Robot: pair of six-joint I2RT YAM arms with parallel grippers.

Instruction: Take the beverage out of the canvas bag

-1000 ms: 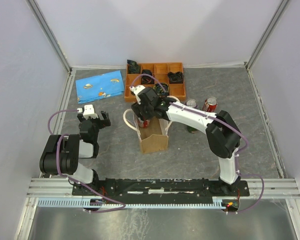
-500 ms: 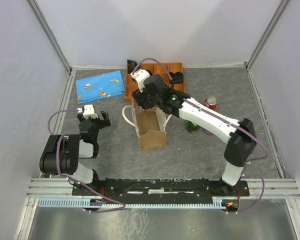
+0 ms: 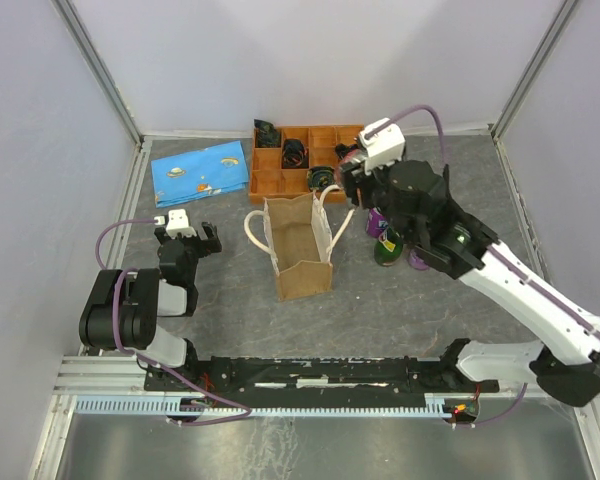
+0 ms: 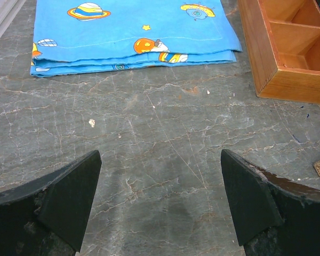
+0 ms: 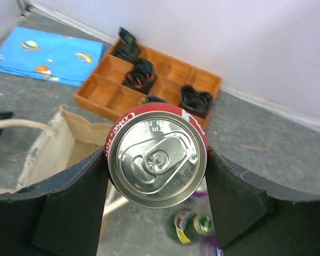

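Observation:
The beverage, a red Coke can [image 5: 157, 162], is tilted between the fingers of my right gripper [image 5: 157, 181], which is shut on its sides. In the top view the right gripper [image 3: 360, 188] hangs to the right of the canvas bag [image 3: 298, 250], clear of its mouth. The tan bag stands open, with cream rope handles [image 3: 252, 232], and the part of its inside that shows holds nothing. In the right wrist view the bag [image 5: 58, 149] lies lower left of the can. My left gripper [image 4: 160, 181] rests open over bare table, left of the bag [image 3: 185, 235].
An orange-brown wooden tray [image 3: 270, 185] with dark items stands behind the bag. A blue printed cloth [image 3: 200, 172] lies at the back left. A green bottle [image 3: 386, 250] and other drinks stand under my right arm. Walls close in three sides.
My right arm has lifted the can up out of the bag and swung it rightward, over the standing drinks. The left arm has not moved.

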